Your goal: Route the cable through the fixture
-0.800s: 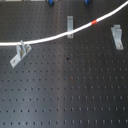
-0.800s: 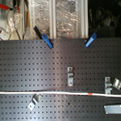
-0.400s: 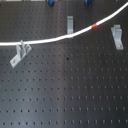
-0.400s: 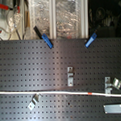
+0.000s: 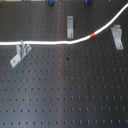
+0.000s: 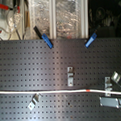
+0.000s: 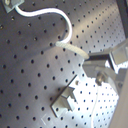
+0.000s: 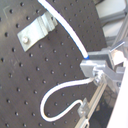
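Across the pegboard (image 6: 26,67), the cable (image 6: 47,91) is clamped in the gripper (image 6: 115,90).

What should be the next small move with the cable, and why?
Probably draw the cable a little further toward the middle clip in the first exterior view. The cable already lies against the clip at the first exterior view's left, but it only passes the middle clip's foot, with the red band just beyond it.

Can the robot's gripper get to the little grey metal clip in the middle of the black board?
Probably yes. The grey metal clip stands in the open on the black board; only the thin white cable passes just beside it.
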